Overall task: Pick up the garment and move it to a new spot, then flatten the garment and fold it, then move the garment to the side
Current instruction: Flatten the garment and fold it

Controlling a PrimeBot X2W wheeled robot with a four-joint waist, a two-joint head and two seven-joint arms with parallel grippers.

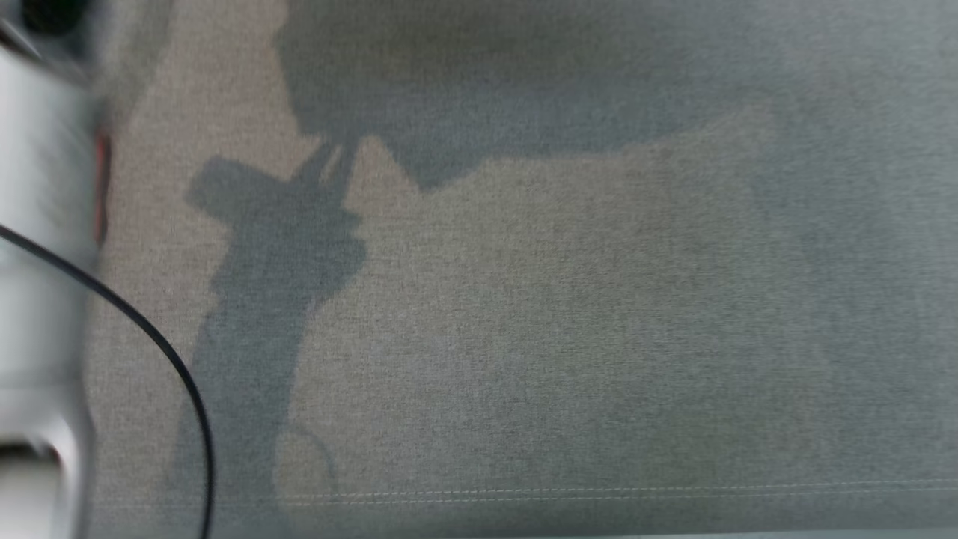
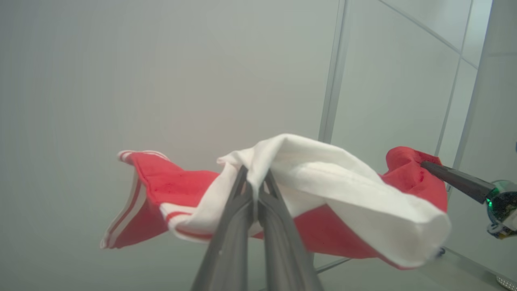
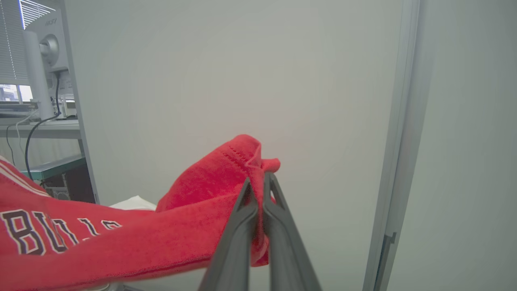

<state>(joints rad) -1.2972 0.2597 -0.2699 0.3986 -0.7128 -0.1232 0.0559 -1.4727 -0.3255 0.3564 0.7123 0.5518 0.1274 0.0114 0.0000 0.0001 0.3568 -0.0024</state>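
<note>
In the left wrist view, the left gripper (image 2: 255,174) has its jaws clamped on a white fold of the red-and-white garment (image 2: 343,182) at centre frame, where the cloth hangs in the air before a pale wall. In the right wrist view, the right gripper (image 3: 258,180) has its jaws pinched shut on the garment's red hemmed edge at centre, with dark lettering at lower left.

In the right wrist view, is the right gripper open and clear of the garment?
No: the right gripper is pinched shut on a bunched red edge of the garment.
</note>
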